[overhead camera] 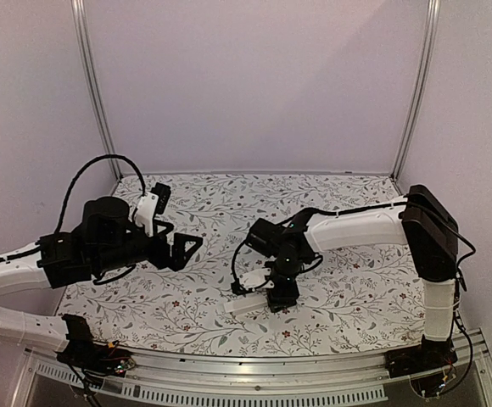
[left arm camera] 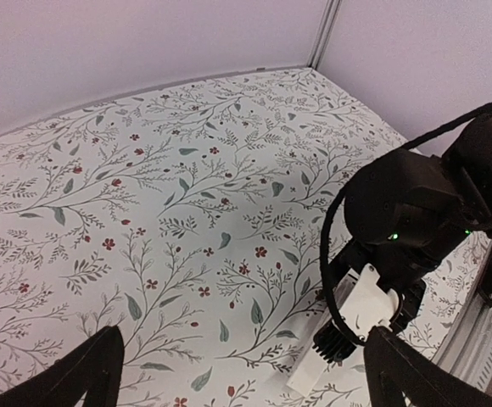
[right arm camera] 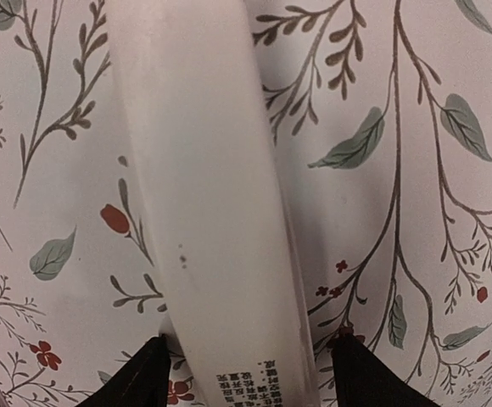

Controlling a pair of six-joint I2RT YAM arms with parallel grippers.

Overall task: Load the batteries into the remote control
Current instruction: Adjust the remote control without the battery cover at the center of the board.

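Note:
A long white bar with small printed text, which I take for the remote control (right arm camera: 204, 186), lies on the floral table, its black button patch not showing. My right gripper (right arm camera: 248, 352) straddles its near end. The left finger (right arm camera: 144, 373) is almost against the bar and the right finger (right arm camera: 356, 373) stands a little off it, so the gripper is open. From above, the right gripper (overhead camera: 278, 292) points down on the remote control (overhead camera: 244, 305). My left gripper (overhead camera: 187, 246) hovers wide open to the left, holding nothing. The batteries are out of view.
The left wrist view shows the right arm's black wrist (left arm camera: 416, 212) and the white bar's end (left arm camera: 310, 373) under it. Floral tablecloth (overhead camera: 331, 195) covers the table. White walls and metal posts (overhead camera: 97, 102) enclose the back and a metal rail (overhead camera: 254, 373) runs along the front.

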